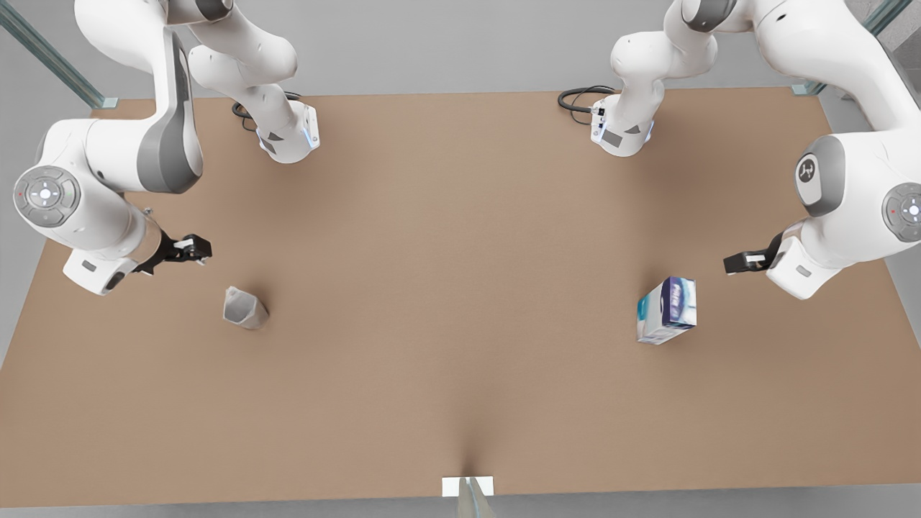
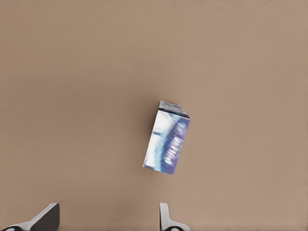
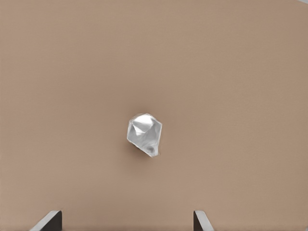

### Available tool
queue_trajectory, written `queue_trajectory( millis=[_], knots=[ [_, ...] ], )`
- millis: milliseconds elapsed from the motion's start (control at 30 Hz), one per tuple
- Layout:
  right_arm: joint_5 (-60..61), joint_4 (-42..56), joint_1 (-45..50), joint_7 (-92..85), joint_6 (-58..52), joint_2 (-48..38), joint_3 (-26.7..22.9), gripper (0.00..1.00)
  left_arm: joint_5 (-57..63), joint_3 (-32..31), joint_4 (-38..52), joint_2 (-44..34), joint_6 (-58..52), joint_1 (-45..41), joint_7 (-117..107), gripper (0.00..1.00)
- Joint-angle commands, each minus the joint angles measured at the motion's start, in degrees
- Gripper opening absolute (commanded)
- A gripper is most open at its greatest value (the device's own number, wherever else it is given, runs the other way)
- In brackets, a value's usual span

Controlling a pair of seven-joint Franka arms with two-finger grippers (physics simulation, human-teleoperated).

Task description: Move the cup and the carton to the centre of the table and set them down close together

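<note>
The front view shows the whole table [image 1: 460, 288]: the carton [image 1: 667, 311], boxy in dark blue, light blue and white, stands toward its right edge, the pale grey faceted cup [image 1: 245, 309] toward its left, well apart. The left gripper [image 2: 106, 219] hovers open above the carton [image 2: 167, 139]. The right gripper [image 3: 127, 221], fingers spread, hangs over the cup [image 3: 144, 134], revealing its whitish inside.

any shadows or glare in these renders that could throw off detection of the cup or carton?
Front view: soft dark shadows on the table under both arms, plus a dark streak near its front edge; no glare. Left wrist view: the carton has smeared print and a thin shadow along one side. Right wrist view: the cup looks bright against the tabletop, with a small shadow at its base.
</note>
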Motion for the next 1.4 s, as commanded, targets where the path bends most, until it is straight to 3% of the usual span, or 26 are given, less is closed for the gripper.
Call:
queue_trajectory(
  millis=[0, 200, 267, 333, 467, 1367],
  knots=[
    [0.0, 0.0, 0.0, 0.0, 0.0, 0.1, 0.0, 1.00, 0.2, 0.0, 0.0, 0.0, 0.0, -0.1, 0.0, 1.00],
    [1.7, -2.9, -2.4, 9.0, 5.5, 12.5, 0.1, 1.00, 0.1, -0.1, -0.1, 1.4, 1.1, -0.1, 0.9, 1.00],
    [1.7, -6.5, -5.1, 8.6, 9.0, 11.9, 0.2, 1.00, 0.2, -0.1, -6.2, -0.7, 6.1, -0.5, 1.0, 1.00],
    [1.7, -11.7, -10.4, 8.7, 14.7, 11.9, 4.0, 1.00, 0.5, -0.8, -17.8, -8.0, 10.9, -0.6, 1.0, 1.00],
    [2.2, -14.3, -10.5, 10.5, 18.1, 13.5, 4.1, 1.00, 0.2, -3.2, -23.2, -10.7, 12.5, 0.0, 1.0, 1.00],
    [2.3, -16.1, -11.8, 6.4, 22.5, 20.7, 4.2, 1.00, 2.0, -5.9, -15.0, -7.0, 5.8, -2.2, 0.3, 1.00]
  ],
)
